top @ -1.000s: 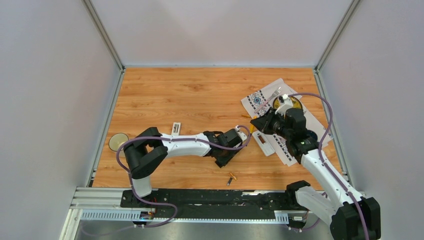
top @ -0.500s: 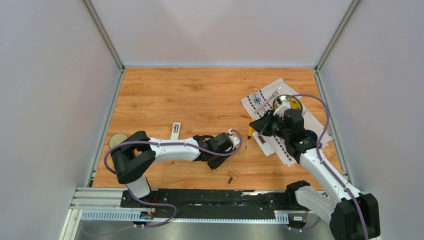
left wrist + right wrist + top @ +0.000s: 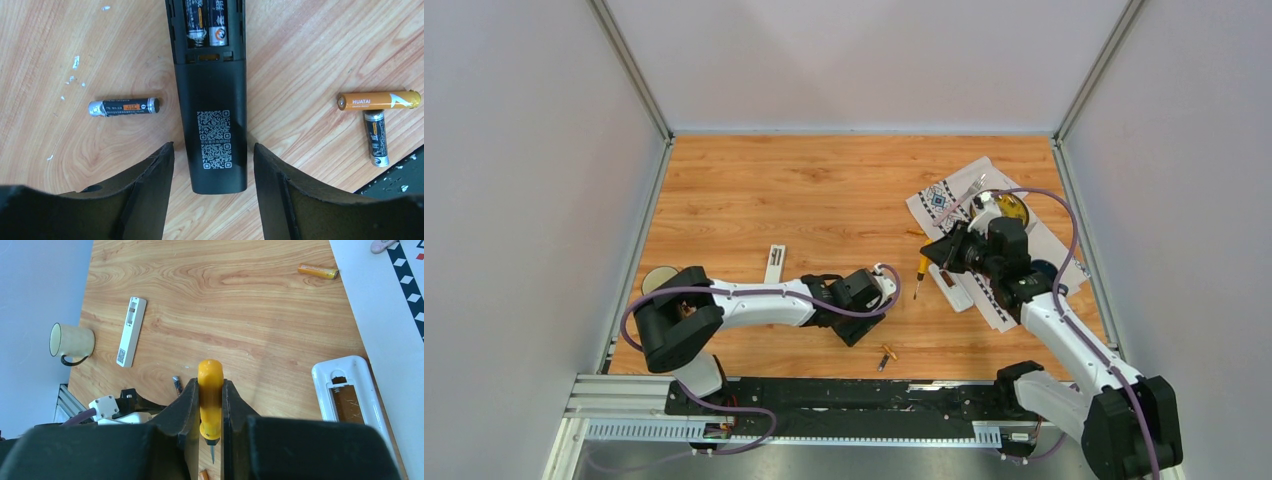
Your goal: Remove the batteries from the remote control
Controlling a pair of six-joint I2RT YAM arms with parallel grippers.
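Observation:
A black remote point(image 3: 215, 115) lies face down with its compartment open and two batteries point(image 3: 206, 22) inside. My left gripper point(image 3: 213, 172) is open, its fingers point(image 3: 150, 190) on either side of the remote's near end, not touching it. Loose on the table lie a dark grey battery point(image 3: 124, 107), an orange battery point(image 3: 378, 100) and another dark one point(image 3: 376, 142). My right gripper point(image 3: 210, 385) is shut on a yellow-handled screwdriver point(image 3: 210, 390), held above the table. In the top view the left gripper point(image 3: 864, 308) covers the remote; the right gripper point(image 3: 942, 250) holds the screwdriver point(image 3: 922, 268).
A white remote point(image 3: 350, 395) with an open compartment lies beside a patterned cloth point(image 3: 1034, 250) at the right. Another white remote point(image 3: 129, 331) and a mug point(image 3: 71, 341) are at the left. One orange battery point(image 3: 318, 271) lies farther back. A yellow bowl point(image 3: 1011, 208) sits on the cloth.
My left gripper has drawn back toward the near left, away from the right gripper. The right gripper shifted slightly, still shut on the screwdriver.

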